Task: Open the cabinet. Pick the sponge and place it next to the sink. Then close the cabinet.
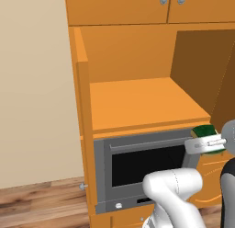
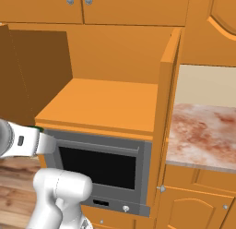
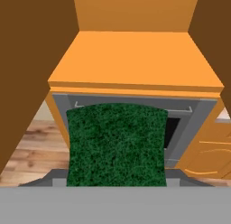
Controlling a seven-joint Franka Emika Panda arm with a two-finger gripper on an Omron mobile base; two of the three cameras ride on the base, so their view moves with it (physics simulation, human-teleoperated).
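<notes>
A grey oven [image 1: 142, 169] with a dark window sits built into the orange unit right below the cabinet [image 1: 137, 75], and its handle bar runs across the top of its front. Above the cabinet are shorter orange doors [image 1: 172, 6] with round silver knobs. The cabinet's two tall doors stand swung wide open: one shows edge-on at the left of the left base view, the other as a brown panel at the right of that view. The orange shelf [image 2: 103, 103] inside is bare.

To the right of the unit, in the right base view, a mottled reddish stone surface [image 2: 203, 131] runs along a cream wall, with low orange doors beneath it. The floor [image 1: 41, 202] is wood plank and a plain beige wall stands to the left.

The tool [image 1: 209, 142] hangs in front of the cabinet, just outside the shelf's front edge and level with the top of the oven. Its jaws are closed partway onto the sponge [image 3: 116, 144], whose dark green face covers the lower middle of the hand view; the sponge is clear of the shelf, carried in the air.
</notes>
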